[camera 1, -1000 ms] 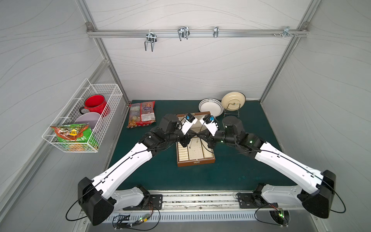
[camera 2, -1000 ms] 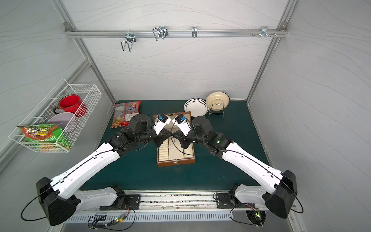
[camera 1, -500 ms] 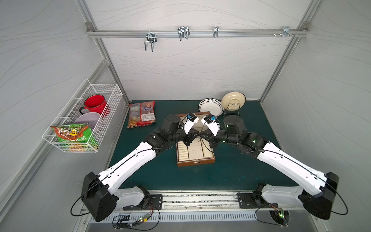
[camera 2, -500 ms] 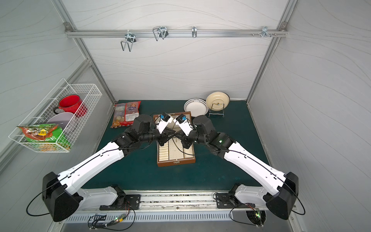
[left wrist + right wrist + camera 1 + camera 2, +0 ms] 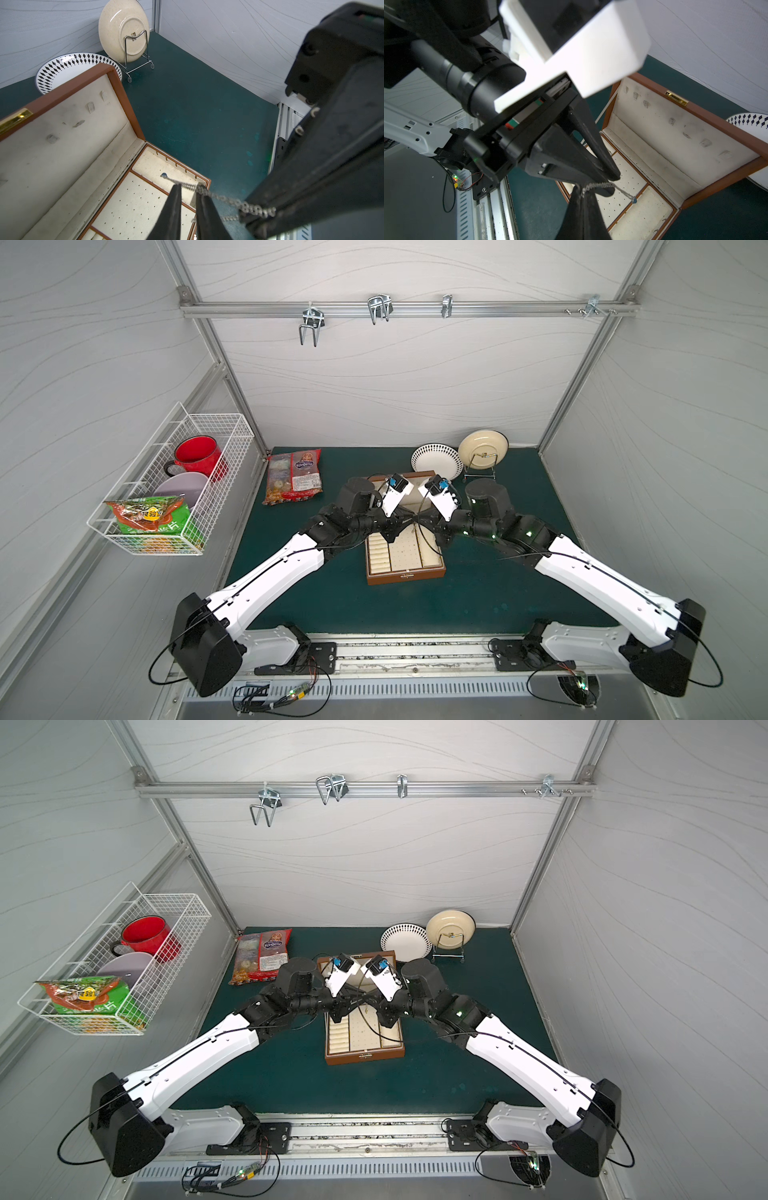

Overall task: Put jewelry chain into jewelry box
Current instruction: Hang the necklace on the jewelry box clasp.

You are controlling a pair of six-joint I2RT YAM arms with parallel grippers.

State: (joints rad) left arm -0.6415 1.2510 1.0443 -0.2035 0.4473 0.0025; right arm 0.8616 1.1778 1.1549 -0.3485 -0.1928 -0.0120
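A red label reading "Конфеты" in white Cyrillic script marks the clear candy bag (image 5: 294, 477) lying at the back of the green counter (image 5: 478, 597), legible in both top views. Print on the green-and-orange snack packet (image 5: 147, 516) in the wire basket (image 5: 216, 435) is too small to read, as is the dark maker's stamp on the back of the cream plate (image 5: 124, 31) in the left wrist view.

The right gripper (image 5: 580, 190) has its fingers pressed together on one end of the jewelry chain (image 5: 600, 184), high above the open jewelry box (image 5: 664, 135). The chain crosses the slightly parted fingers of the left gripper (image 5: 614, 185) and hangs toward the box's tray, ending in a small blue bead. A patterned plate (image 5: 749, 121) sits behind the box's raised lid on the green counter (image 5: 533, 197).
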